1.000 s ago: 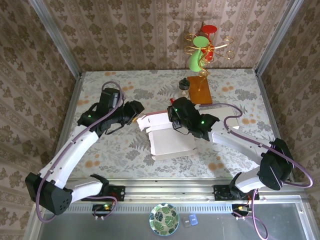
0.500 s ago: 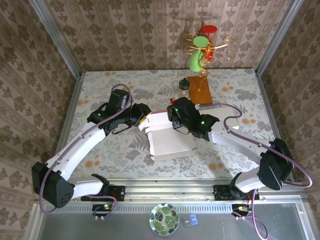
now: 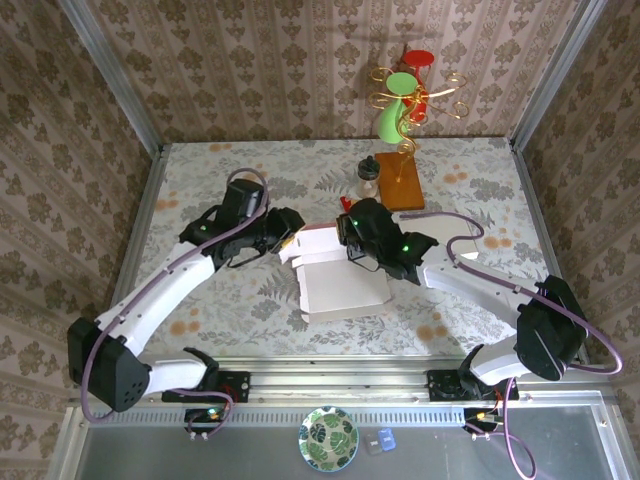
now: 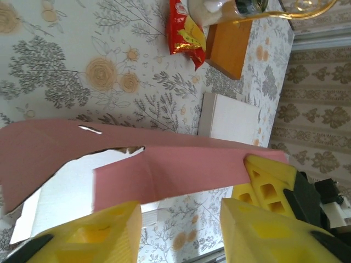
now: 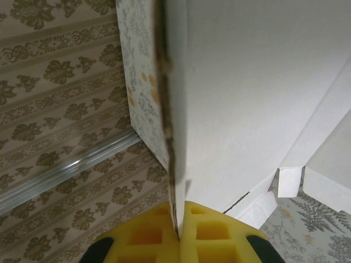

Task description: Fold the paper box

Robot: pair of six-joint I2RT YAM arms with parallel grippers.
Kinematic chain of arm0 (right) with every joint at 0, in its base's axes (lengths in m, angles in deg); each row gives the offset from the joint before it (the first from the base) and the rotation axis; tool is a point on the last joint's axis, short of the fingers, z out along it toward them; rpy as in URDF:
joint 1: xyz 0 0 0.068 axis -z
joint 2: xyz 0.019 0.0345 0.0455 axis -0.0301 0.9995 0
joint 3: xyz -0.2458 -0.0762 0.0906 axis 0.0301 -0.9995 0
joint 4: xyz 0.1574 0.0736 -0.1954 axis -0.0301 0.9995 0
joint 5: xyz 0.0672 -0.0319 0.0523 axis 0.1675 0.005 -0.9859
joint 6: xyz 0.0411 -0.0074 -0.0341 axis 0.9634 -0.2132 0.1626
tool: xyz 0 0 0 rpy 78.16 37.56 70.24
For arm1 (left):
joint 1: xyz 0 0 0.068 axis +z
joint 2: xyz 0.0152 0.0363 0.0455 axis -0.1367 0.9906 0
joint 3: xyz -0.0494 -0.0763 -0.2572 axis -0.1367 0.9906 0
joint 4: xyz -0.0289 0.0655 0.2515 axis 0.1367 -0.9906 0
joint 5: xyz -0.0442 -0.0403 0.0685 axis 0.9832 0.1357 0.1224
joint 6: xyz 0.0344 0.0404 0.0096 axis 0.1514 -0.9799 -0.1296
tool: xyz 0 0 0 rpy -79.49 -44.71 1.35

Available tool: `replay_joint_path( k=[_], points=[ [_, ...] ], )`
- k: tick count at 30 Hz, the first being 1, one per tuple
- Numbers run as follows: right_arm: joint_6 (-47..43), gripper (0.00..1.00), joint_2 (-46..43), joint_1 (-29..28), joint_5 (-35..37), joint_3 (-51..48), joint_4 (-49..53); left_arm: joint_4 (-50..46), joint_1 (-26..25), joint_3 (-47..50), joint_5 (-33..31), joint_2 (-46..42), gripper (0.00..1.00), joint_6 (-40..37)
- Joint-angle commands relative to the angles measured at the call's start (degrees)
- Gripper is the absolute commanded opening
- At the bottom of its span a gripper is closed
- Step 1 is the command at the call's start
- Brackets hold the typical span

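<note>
The paper box [image 3: 338,283] lies mid-table with its white face up and a pink flap [image 3: 315,238] raised along its far edge. My right gripper [image 3: 350,243] is shut on that far wall; in the right wrist view the card edge [image 5: 171,126] runs straight into the closed yellow pads [image 5: 211,235]. My left gripper [image 3: 292,232] is at the flap's left end. In the left wrist view its jaws [image 4: 181,233] stand open just short of the pink flap [image 4: 181,172], with table showing between them.
An orange wooden block [image 3: 400,186] and a small dark bottle [image 3: 368,176] stand behind the box, under a wire stand with green and red cups [image 3: 403,100]. A white square card [image 4: 230,118] and a red snack packet [image 4: 184,30] lie near the block.
My left gripper has moved right and slightly forward, up to the pink flap's left end. The right gripper and the box have barely shifted.
</note>
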Motion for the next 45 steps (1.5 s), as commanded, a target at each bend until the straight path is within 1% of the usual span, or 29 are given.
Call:
replay_joint_path(
  k=[1,3,5,8,11,14,20,22,25,28,33,38,45],
  points=[
    [0.76,0.00,-1.94,1.52,-0.36,-1.42,-1.67,-4.73,3.08,0.00,-1.72,-4.10,0.45,-3.90],
    [0.64,0.00,-2.08,2.07,-0.76,-1.74,-1.76,-4.96,5.92,2.59,-1.22,-6.48,0.44,-4.29],
    [0.62,0.00,-2.08,2.35,-1.29,-2.09,-1.85,-5.21,9.97,5.73,-0.72,-8.44,0.44,-5.54],
    [0.38,0.00,-2.09,2.36,-2.04,-2.98,-3.22,-4.02,13.99,9.20,1.32,-9.28,0.42,-7.24],
    [0.11,0.00,-0.35,2.45,-4.00,-4.45,-7.17,-2.58,16.72,11.63,2.69,-9.24,0.40,-8.49],
    [-2.39,0.00,2.32,2.75,-6.17,-4.81,-11.81,-1.08,18.38,13.35,3.22,-9.45,0.38,-10.23],
    [-11.45,0.00,8.41,5.07,-16.37,-3.86,-21.02,1.20,20.81,17.92,2.69,-11.21,0.36,-13.74],
    [-14.01,0.00,9.51,5.17,-17.94,-5.12,-23.15,2.79,21.29,20.07,2.67,-11.92,0.35,-14.65],
    [-17.74,0.00,10.62,5.43,-19.93,-8.08,-29.79,4.84,21.63,22.58,2.74,-12.61,0.34,-16.45],
    [-20.28,0.00,10.61,5.61,-20.73,-10.47,-33.64,6.71,21.61,24.67,3.29,-13.01,0.32,-17.76],
    [-23.73,0.00,10.77,5.95,-23.20,-12.63,-37.27,9.83,21.34,27.79,3.97,-13.24,0.29,-20.99],
    [-25.01,0.00,12.43,6.05,-25.53,-14.83,-42.29,11.43,20.17,29.13,3.99,-12.01,0.28,-23.08],
    [-25.69,0.00,15.04,6.55,-27.21,-17.35,-46.66,14.77,17.20,31.11,1.67,-12.08,0.27,-26.06]
  ],
)
